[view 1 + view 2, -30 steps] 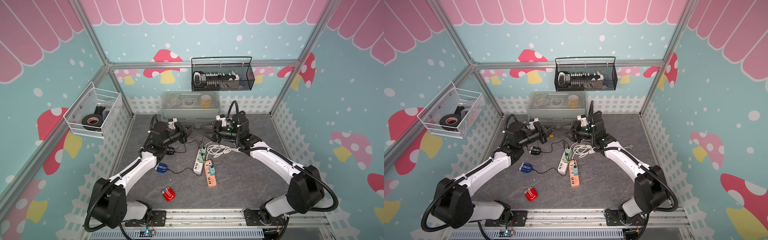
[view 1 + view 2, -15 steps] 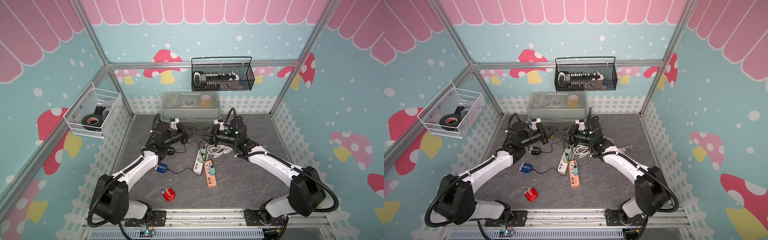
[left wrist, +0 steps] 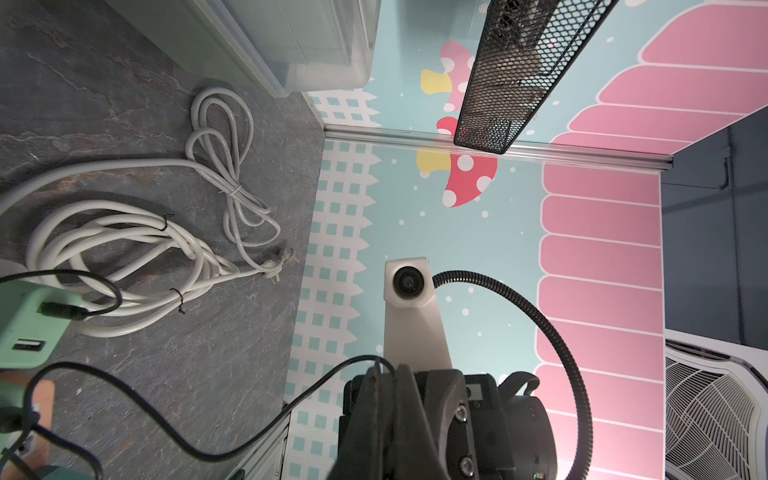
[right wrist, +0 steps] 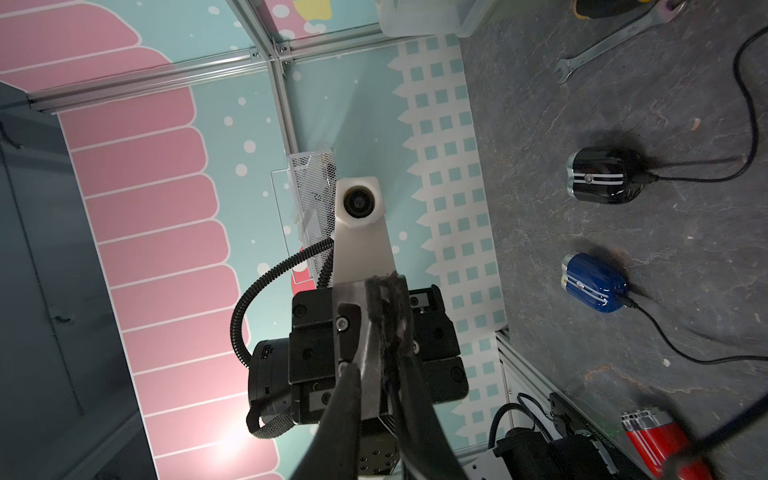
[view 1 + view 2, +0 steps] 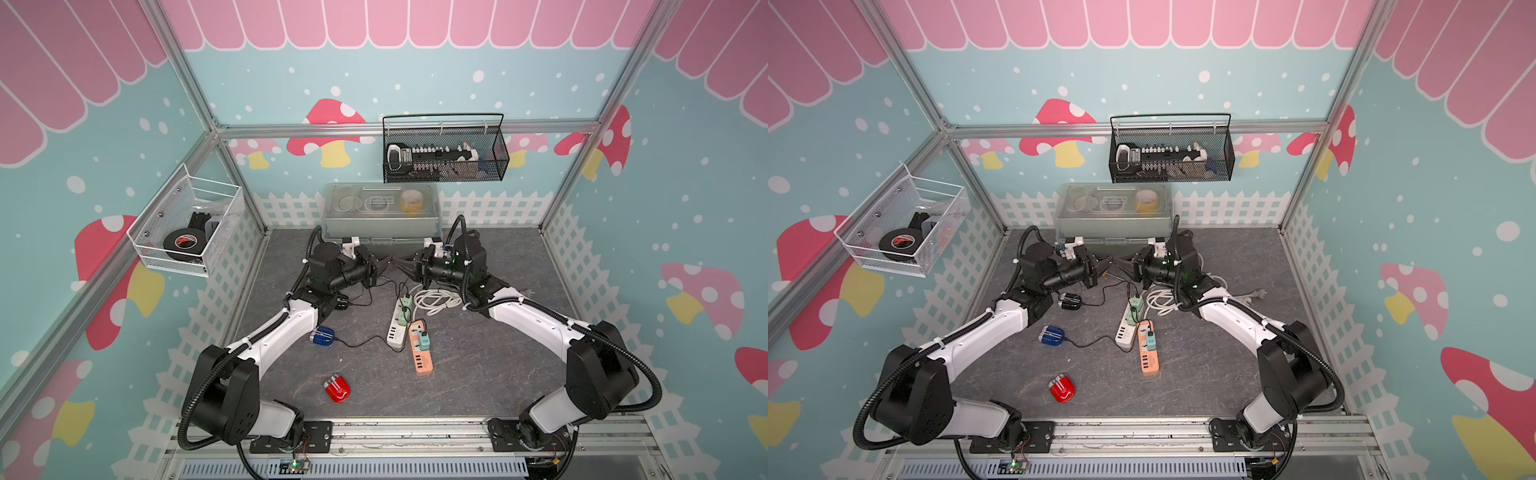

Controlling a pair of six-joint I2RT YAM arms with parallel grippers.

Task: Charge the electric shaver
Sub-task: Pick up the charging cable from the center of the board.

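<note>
Both top views are showing the two arms meeting tip to tip above the back of the counter (image 5: 478, 365), just in front of the grey storage box (image 5: 380, 224). The left hand (image 5: 384, 262) is pinching shut on what looks like the free end of a thin black cable (image 3: 361, 358). That cable is running down to the green adapter (image 5: 405, 300) sitting in the white power strip (image 5: 397, 332). The right hand (image 5: 401, 262) is reaching in around those tips. Its fingers (image 4: 336, 419) are standing slightly apart in the right wrist view, and I cannot tell whether they are clamping anything.

I am taking the red shaver (image 5: 337, 388) to be the one needing charge, since the blue shaver (image 5: 322, 336) and the black shaver (image 5: 1069, 300) are each lying with a lead attached. It is lying alone near the front of the counter, well apart from both hands.

Several things could be going wrong from here:
- **Dropped plug:** the plug is small, so a mistimed release during a hand-to-hand pass could be dropping it among the other leads.
- **Finger collision:** the fingertips are working very close together and could be knocking each other.
- **Pulling toward the red shaver:** this could be tugging the adapter loose, dragging the strip, or snagging the neighbouring cables.

Writing is showing on the red shaver and on the tape roll (image 5: 183, 243) in the white wall basket, but it is too small to be reading.
</note>
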